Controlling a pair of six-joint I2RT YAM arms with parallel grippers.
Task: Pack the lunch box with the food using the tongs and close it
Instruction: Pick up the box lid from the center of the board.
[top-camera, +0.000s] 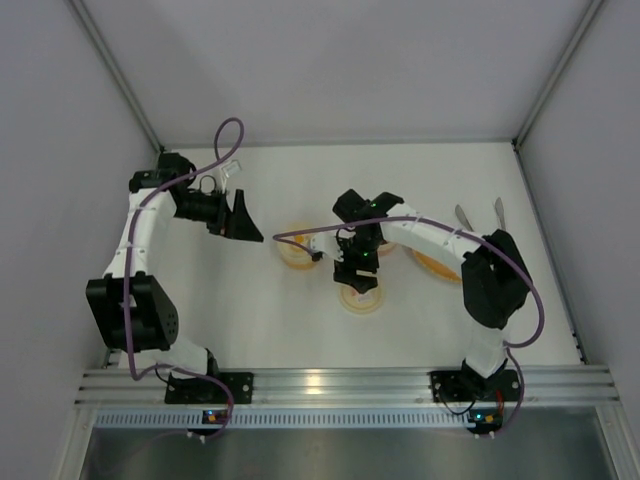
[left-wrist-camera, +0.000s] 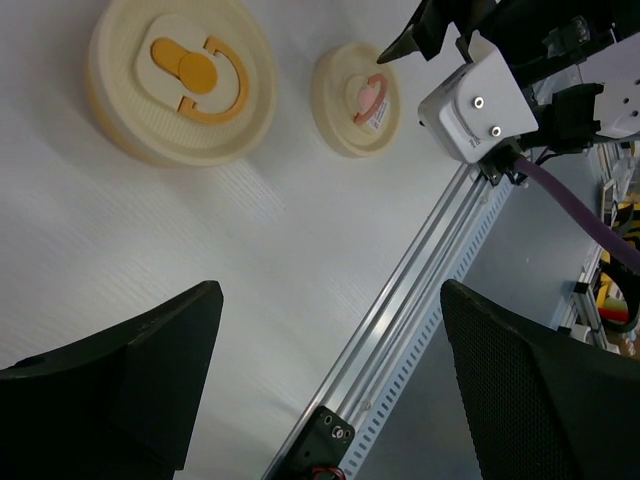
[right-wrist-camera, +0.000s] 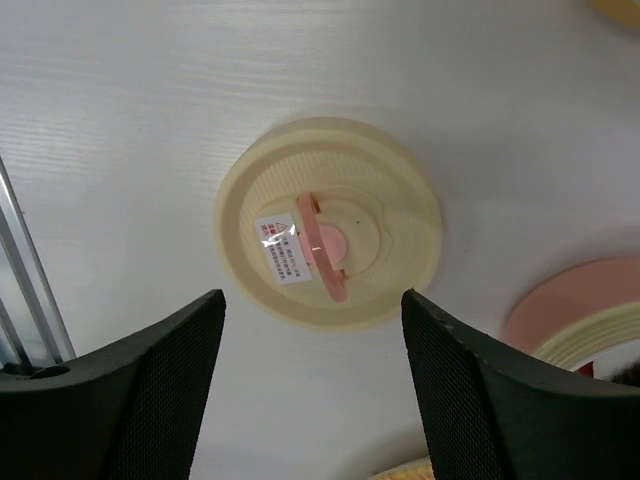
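My right gripper (top-camera: 357, 268) (right-wrist-camera: 312, 300) hangs open over a small cream lid with a pink handle (right-wrist-camera: 330, 235) (top-camera: 362, 298) (left-wrist-camera: 355, 100). Nothing is between its fingers. Left of that lid lies a larger cream lid with an orange mark (top-camera: 298, 248) (left-wrist-camera: 180, 80). An orange round bowl (top-camera: 437, 265), apparently part of the lunch box, is half hidden under my right arm. The tongs (top-camera: 463, 216) lie at the back right, only their two grey tips showing. My left gripper (top-camera: 240, 215) (left-wrist-camera: 332, 290) is wide open and empty, up over the left of the table. The food is out of view.
A pink-rimmed cream round piece (right-wrist-camera: 580, 300) sits just behind the small lid. The aluminium rail (top-camera: 340, 380) (left-wrist-camera: 420, 270) runs along the near edge of the table. Grey walls close in the left, back and right sides.
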